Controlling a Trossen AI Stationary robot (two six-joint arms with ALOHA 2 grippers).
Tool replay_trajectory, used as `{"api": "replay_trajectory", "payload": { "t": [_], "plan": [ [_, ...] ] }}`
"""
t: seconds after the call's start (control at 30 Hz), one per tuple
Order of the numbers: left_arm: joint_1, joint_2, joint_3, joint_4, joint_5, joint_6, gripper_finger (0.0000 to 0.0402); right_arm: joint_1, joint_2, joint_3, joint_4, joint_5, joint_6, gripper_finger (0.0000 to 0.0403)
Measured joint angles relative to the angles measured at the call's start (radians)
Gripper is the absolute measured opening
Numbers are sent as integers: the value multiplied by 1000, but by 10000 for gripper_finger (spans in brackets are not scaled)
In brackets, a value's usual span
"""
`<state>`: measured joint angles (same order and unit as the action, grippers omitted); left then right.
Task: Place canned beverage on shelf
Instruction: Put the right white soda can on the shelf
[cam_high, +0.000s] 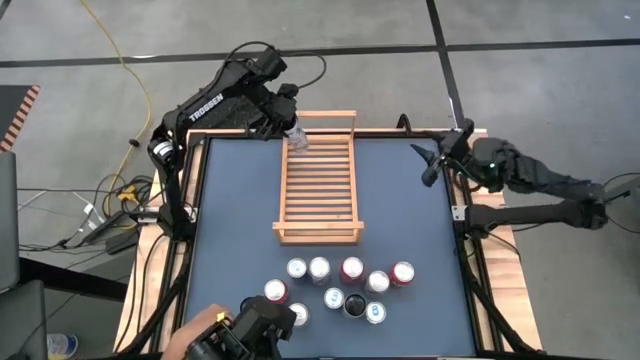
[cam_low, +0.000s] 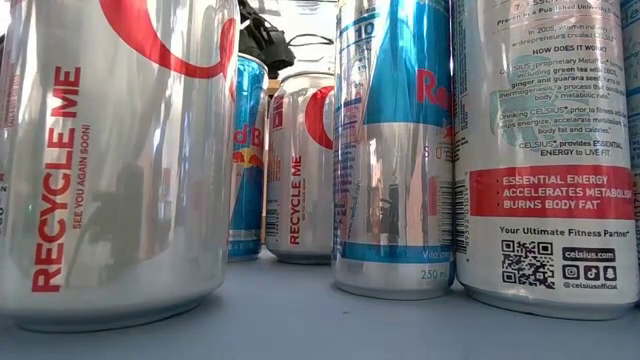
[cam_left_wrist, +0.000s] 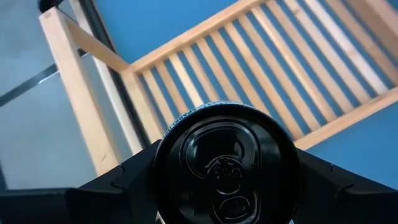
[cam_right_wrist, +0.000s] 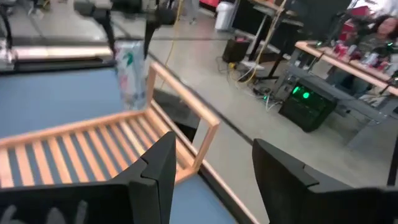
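Observation:
The light-wood slatted shelf (cam_high: 318, 190) lies flat on the blue table, its short ends toward the far and near edges. My left gripper (cam_high: 295, 135) is over the shelf's far end, shut on a pale can with a black top (cam_left_wrist: 227, 162). The can also shows in the right wrist view (cam_right_wrist: 130, 74), next to the far rail (cam_right_wrist: 186, 99). My right gripper (cam_high: 430, 162) waits open and empty at the table's right side, its fingers (cam_right_wrist: 155, 168) pointing toward the shelf. My left gripper pinches the can between its two fingers, one on each opposite side of the wall near the top rim (cam_left_wrist: 158, 165). The fingers come from above, pointing down. The can is upright below them over the far slats. Its base hangs clear of them.
Several cans (cam_high: 340, 285) stand in a cluster near the table's near edge and fill the low view (cam_low: 390, 150). A person's hand (cam_high: 205, 325) with a dark object is at the near left corner. Bare slats (cam_high: 318, 210) lie between the held can and the near rail.

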<state>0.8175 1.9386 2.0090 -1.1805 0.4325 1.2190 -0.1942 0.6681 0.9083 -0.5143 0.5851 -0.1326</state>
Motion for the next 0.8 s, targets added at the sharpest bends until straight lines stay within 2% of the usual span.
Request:
{"api": "replay_trajectory", "payload": {
  "t": [0.3,0.8],
  "plan": [
    [-12,80,0,-7,-84,-18,250,-17,47,-10,40,-53,-8,189],
    [-12,143,-1,46,-103,-49,250,-17,65,-10,46,-66,-8,189]
  ]
}}
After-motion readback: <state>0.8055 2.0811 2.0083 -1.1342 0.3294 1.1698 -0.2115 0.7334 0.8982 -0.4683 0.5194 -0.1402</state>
